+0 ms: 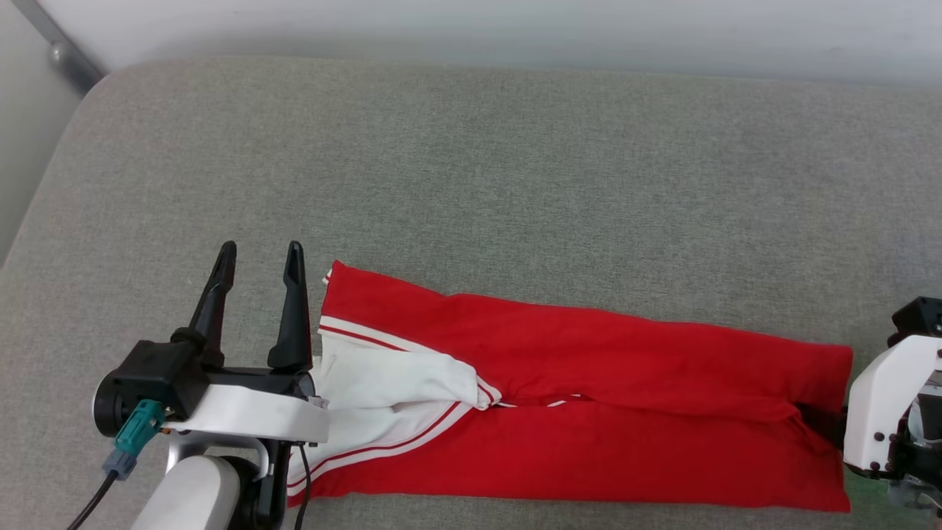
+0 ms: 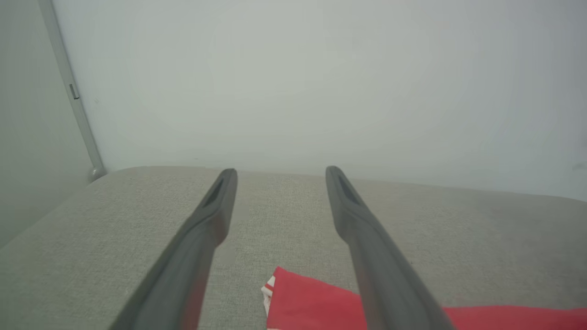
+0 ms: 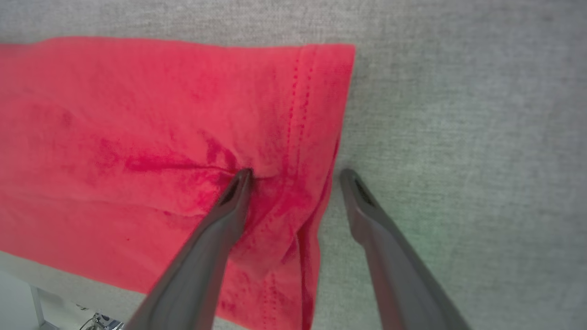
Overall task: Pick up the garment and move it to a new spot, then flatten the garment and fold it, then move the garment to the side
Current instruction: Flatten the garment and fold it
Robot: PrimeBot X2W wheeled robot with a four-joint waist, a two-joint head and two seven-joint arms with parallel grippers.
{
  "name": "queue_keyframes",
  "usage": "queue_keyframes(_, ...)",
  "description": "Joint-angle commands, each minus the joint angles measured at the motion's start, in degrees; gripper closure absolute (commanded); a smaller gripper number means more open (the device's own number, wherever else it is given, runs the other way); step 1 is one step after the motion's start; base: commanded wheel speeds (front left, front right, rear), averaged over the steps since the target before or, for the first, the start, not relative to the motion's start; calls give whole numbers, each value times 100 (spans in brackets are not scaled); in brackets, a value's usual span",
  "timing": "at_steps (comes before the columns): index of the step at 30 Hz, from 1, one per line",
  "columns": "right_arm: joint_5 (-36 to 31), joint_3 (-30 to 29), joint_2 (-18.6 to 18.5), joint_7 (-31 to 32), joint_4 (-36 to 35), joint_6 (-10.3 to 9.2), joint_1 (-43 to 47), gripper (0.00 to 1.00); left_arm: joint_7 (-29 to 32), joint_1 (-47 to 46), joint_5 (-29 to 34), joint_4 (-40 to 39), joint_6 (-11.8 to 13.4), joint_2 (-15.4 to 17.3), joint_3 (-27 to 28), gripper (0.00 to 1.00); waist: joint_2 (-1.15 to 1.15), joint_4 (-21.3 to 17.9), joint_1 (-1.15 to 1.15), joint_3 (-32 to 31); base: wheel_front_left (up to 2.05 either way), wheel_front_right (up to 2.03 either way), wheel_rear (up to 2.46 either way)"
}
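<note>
- The shirt (image 1: 589, 368) lies in the lower middle of the head view. It is folded into a long red strip on the grey worktop (image 1: 471, 162).
- A white sleeve (image 1: 383, 379) with red stripes lies on top at its left end.
- The left gripper (image 1: 261, 250) is at the lower left, just beside that end. Its fingers are wide apart and hold nothing.
- The right gripper (image 3: 297, 172) is at the shirt's right end, also wide. One finger (image 3: 229, 206) touches the red cloth by the hem. The other is over the worktop just beside it.
</note>
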Motion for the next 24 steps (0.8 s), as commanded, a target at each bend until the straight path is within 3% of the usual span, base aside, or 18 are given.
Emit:
queue_keyframes(1, 52, 48, 90, 61, 150, -2, 142, 0, -38, -55, 45, 2, -21, -55, 8, 0, 0, 23, 0, 17, 0, 0, 0)
queue_keyframes(3, 50, 101, 207, 169, 294, -2, 248, 0, -39, -6, 74, 55, -46, -60, 17, 0, 0, 18, 0, 2, 0, 0, 0)
queue_keyframes(4, 96, 102, 256, 190, 358, -2, 260, 17, -39, 11, 81, 67, -60, -68, 29, 0, 0, 11, 0, -4, 0, 0, 0)
queue_keyframes(5, 106, 105, 288, 218, 410, -2, 262, 67, -39, 21, 89, 88, -89, -73, 37, 0, 0, 3, 0, -16, 0, 0, 0)
queue_keyframes(6, 101, 123, 301, 241, 443, -2, 252, 96, -39, 31, 103, 116, -100, -74, 40, 0, 0, -9, 0, -32, 0, 0, 0)
queue_keyframes(7, 134, 142, 339, 245, 466, -2, 221, 100, -39, 33, 116, 148, -119, -78, 48, 0, 0, -30, 0, -56, 0, 0, 0)
queue_keyframes(17, 333, 219, -19, 0, 148, -2, -260, 100, 1, 267, 285, 443, -105, 57, -51, 0, 0, -288, 0, -495, 0, 0, 0)
queue_keyframes(24, 250, -282, -332, 272, 41, -2, -387, 100, 126, 463, 375, 388, 34, 182, -76, 0, 0, -508, 0, -702, 0, 0, 0)
